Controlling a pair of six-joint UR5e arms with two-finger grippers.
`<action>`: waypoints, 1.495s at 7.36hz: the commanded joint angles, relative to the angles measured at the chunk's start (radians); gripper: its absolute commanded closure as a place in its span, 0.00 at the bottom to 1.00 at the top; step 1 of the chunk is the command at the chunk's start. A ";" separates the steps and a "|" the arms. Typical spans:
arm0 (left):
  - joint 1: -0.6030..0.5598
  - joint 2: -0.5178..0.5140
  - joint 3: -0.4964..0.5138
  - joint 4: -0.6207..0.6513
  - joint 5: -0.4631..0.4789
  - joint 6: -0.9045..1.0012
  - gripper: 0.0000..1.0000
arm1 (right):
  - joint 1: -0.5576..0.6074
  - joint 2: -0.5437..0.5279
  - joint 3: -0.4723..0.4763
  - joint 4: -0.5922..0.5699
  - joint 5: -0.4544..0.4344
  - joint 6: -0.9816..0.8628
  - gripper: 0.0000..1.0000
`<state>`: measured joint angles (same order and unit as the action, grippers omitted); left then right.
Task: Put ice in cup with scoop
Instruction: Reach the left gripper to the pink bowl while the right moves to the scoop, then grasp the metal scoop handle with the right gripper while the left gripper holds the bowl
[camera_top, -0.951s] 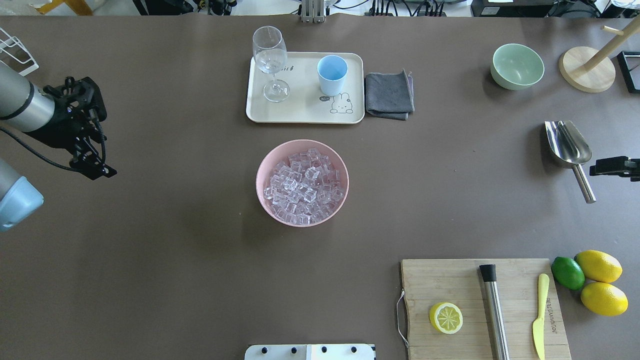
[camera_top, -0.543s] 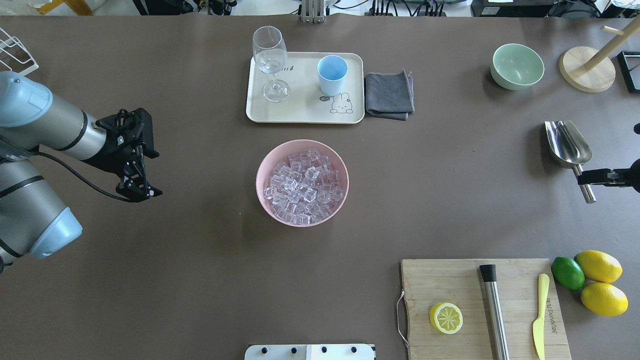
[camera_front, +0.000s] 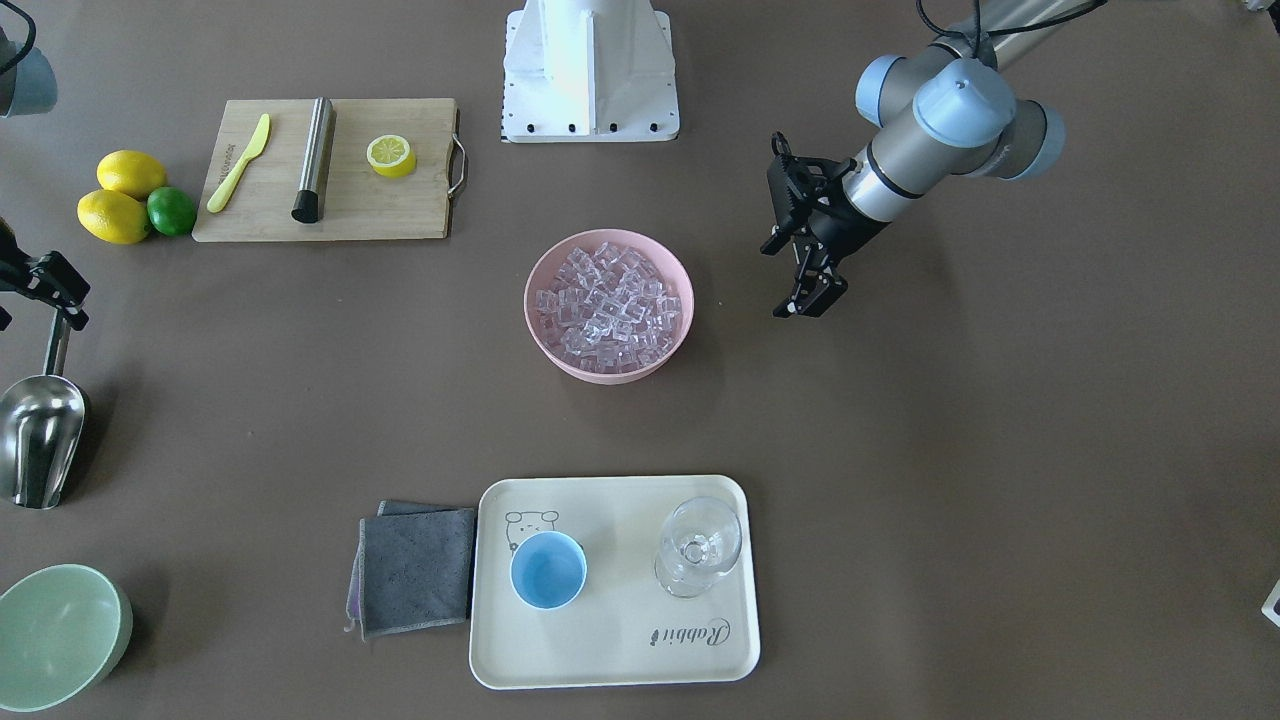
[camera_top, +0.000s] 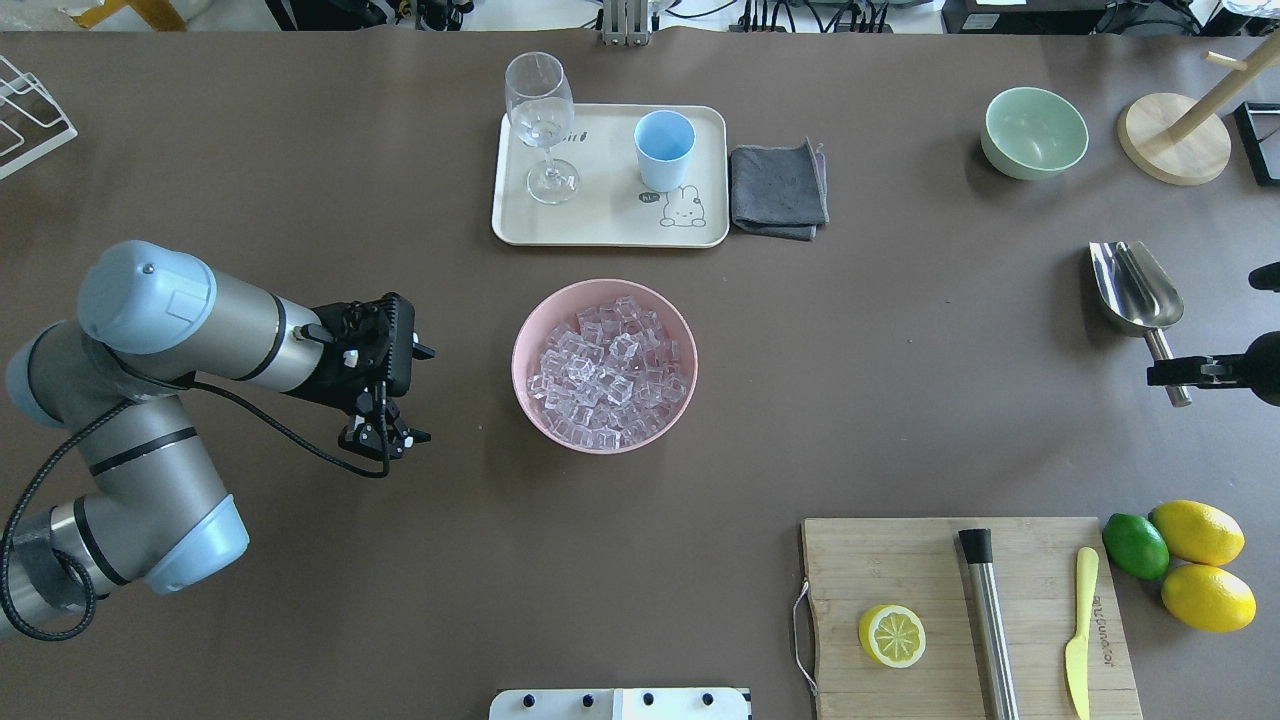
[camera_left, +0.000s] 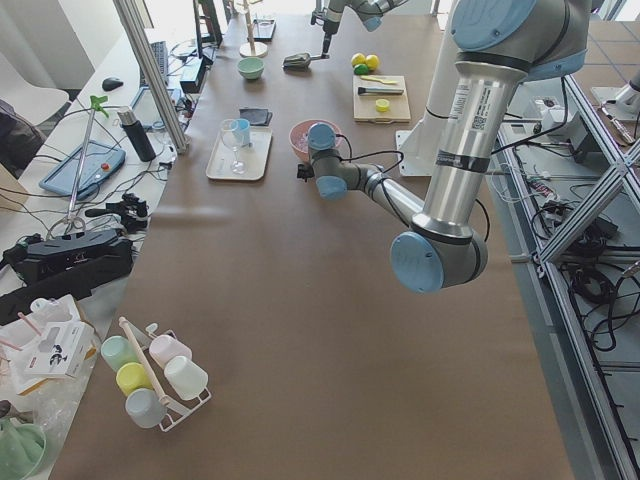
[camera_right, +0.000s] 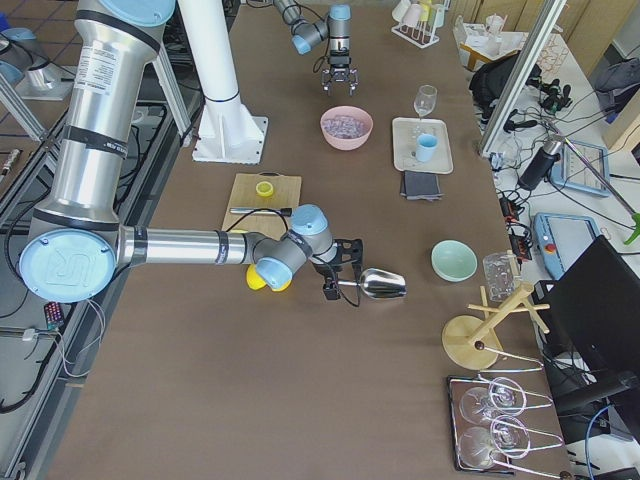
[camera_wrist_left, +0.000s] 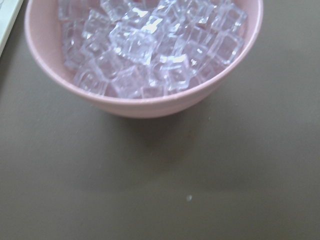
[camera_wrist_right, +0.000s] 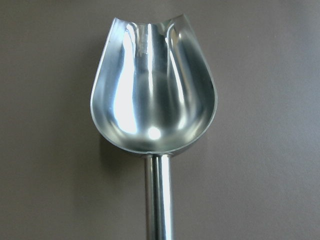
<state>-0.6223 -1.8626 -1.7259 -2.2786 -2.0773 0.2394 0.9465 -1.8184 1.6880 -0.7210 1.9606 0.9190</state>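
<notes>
The ice (camera_top: 605, 370) is heaped in a pink bowl (camera_top: 518, 360); the cup (camera_top: 664, 148) is set on a tray (camera_top: 600, 225) beyond. The scoop (camera_top: 1135, 290) is laid far right. Its handle is crossed by the right gripper (camera_top: 1165, 372) — not yet clamped. The left gripper (camera_top: 385, 438) is held apart beside the bowl.

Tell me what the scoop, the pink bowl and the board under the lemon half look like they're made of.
The scoop looks like polished steel: mirror-bright, with sharp reflections. The pink bowl seems to be matte plastic or similar, with even colour and a soft sheen, though I can't be sure. The cutting board looks like bamboo or light wood, with straight grain lines.
</notes>
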 joint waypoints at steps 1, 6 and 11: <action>0.110 -0.070 0.011 -0.019 0.139 0.040 0.01 | -0.014 0.016 -0.022 0.025 0.000 0.007 0.21; 0.142 -0.087 0.067 -0.076 0.195 0.029 0.01 | -0.037 0.016 -0.022 0.022 -0.005 0.009 0.59; 0.118 -0.086 0.077 -0.070 0.187 -0.125 0.01 | -0.034 -0.022 0.040 0.017 0.030 -0.064 1.00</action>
<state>-0.4975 -1.9486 -1.6539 -2.3515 -1.8853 0.2356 0.9098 -1.8143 1.6788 -0.6983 1.9592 0.9133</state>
